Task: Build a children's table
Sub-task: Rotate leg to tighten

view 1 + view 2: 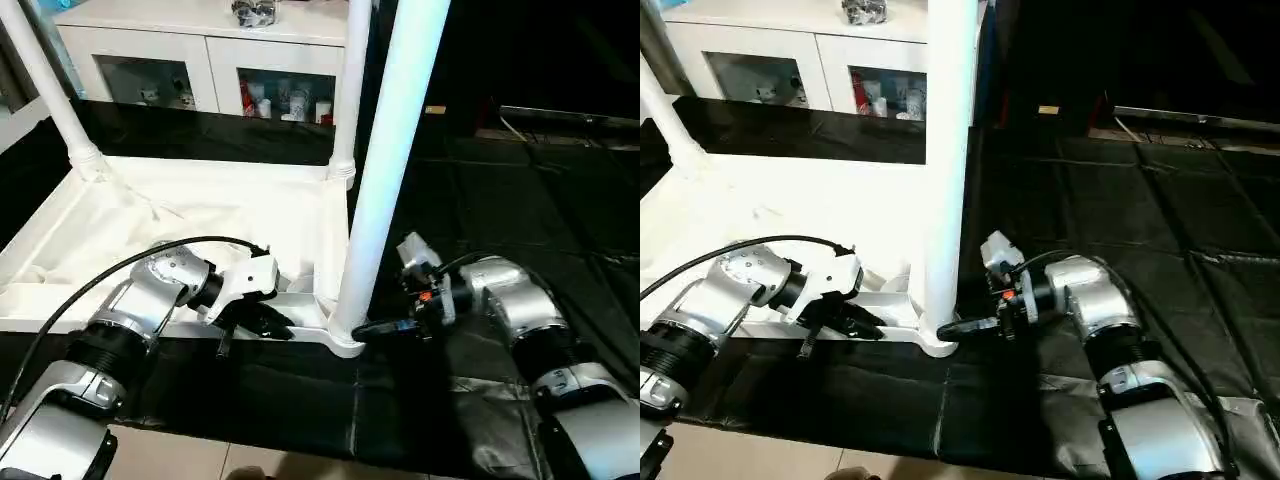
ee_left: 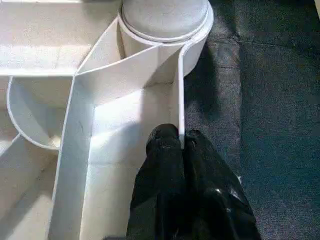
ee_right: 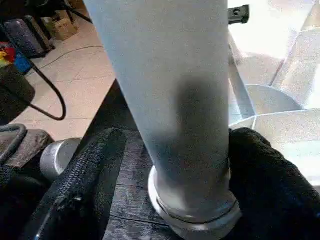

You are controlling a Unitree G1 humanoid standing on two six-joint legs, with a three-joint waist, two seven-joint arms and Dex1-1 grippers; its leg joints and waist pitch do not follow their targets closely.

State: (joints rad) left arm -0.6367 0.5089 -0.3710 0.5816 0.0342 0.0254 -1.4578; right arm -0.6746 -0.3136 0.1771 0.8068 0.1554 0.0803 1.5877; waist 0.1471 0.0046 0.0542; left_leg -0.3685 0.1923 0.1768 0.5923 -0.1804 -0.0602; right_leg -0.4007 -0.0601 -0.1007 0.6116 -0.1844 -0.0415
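The tall white plastic tube leg (image 1: 385, 170) is cut off at the frame's top. The left gripper (image 2: 181, 142) pinches the white ribbed tabletop's rim (image 2: 181, 90) at lower centre. The right gripper (image 3: 170, 150) straddles the leg's base, jaws partly open.

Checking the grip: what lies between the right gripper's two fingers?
The near leg of the upturned table top, just above its corner socket, stands between the right gripper fingers in the right wrist view.

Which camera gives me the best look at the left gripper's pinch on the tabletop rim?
The left wrist view: the left gripper is shut on the thin rim wall of the upturned tabletop, close-up, with the near leg seated in its corner socket. The eye views show that gripper from the side, fingertips partly hidden.
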